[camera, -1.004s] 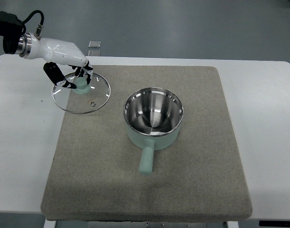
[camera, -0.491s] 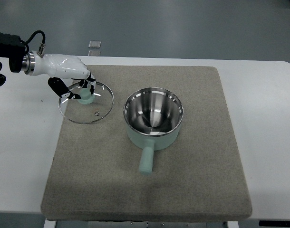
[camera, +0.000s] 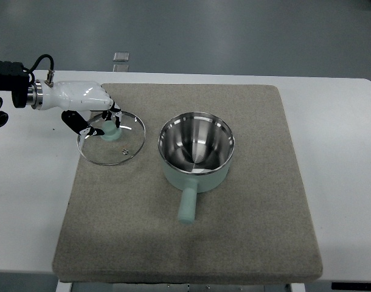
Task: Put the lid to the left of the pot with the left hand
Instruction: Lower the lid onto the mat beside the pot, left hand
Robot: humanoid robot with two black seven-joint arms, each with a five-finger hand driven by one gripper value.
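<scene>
One lid [camera: 111, 139] is what you are handling here: a round glass disc with a thin metal rim, clear enough that the grey mat [camera: 191, 194] shows through it, with a pale mint-green knob [camera: 110, 129] at its middle and a small metal vent fitting near its lower right rim. Your left hand [camera: 91, 104], white-shelled with dark fingers [camera: 76, 121], comes in from the left edge of the desk [camera: 27, 201] and has those fingers curled round the knob, pinching it from above. You can see the lid over the mat's far left part, close to the mat's left edge; whether it rests on the mat or hangs just above it, you cannot tell from this view.

Beside it, toward the right and apart from it, stands the pot [camera: 196, 152], near the middle of the mat. Its inside is polished steel, its outer wall the same mint green as the knob, and its stubby green handle [camera: 188, 205] points toward the desk's near edge.

You have no brand, label or writing readable on lid, pot or hand. A small square metal piece [camera: 120, 56] sits just beyond the desk's far edge.
</scene>
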